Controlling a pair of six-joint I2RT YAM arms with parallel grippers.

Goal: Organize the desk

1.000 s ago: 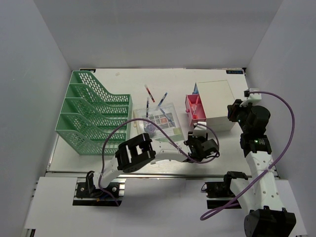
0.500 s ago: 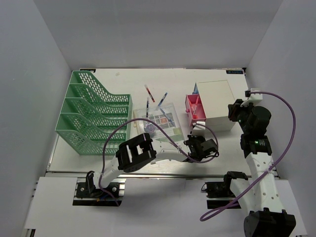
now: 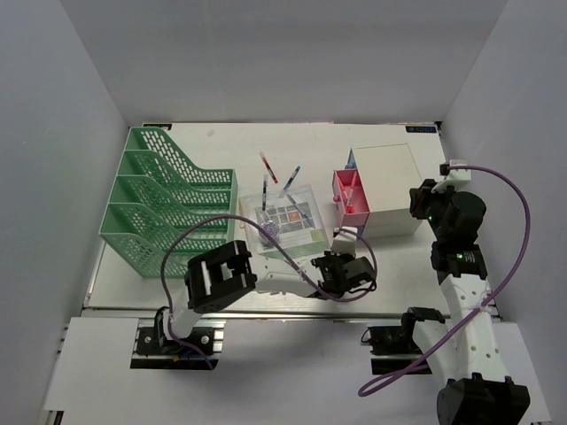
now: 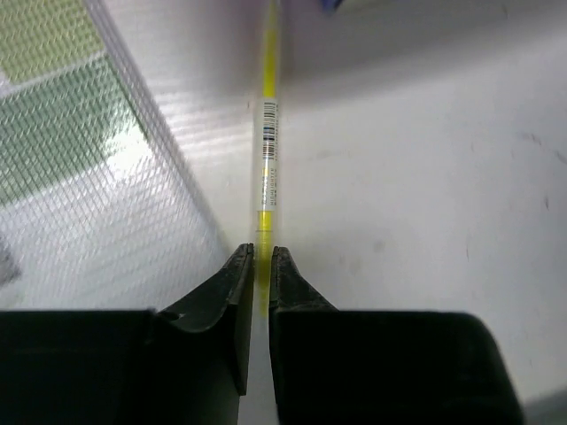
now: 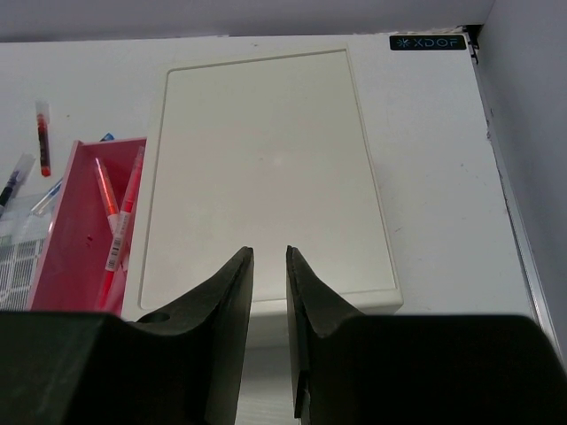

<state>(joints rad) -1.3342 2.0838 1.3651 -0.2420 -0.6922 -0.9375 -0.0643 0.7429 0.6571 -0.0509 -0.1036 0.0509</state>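
Observation:
The white desk point(image 3: 399, 257) carries everything. My left gripper point(image 4: 262, 257) is shut on a thin yellow pen point(image 4: 268, 150) that lies on the desk point(image 4: 425, 177) beside a clear mesh pouch point(image 4: 89, 177). In the top view this gripper point(image 3: 344, 239) is low at the desk's middle, just right of the pouch point(image 3: 288, 217). My right gripper point(image 5: 269, 257) has a narrow gap between its jaws and holds nothing; it hovers above the white box point(image 5: 266, 159). In the top view it point(image 3: 423, 199) is at the box's point(image 3: 386, 177) right side.
A pink drawer point(image 3: 348, 193) stands pulled out of the box's left side, with red pens point(image 5: 113, 221) in it. A green mesh file rack point(image 3: 164, 204) stands at the left. Loose pens point(image 3: 267, 166) point(image 3: 291, 180) lie behind the pouch. An aluminium rail point(image 3: 266, 308) runs along the near edge.
My left arm has swung left and slightly nearer, its gripper shifting left along the pouch's right edge. The right arm has not moved.

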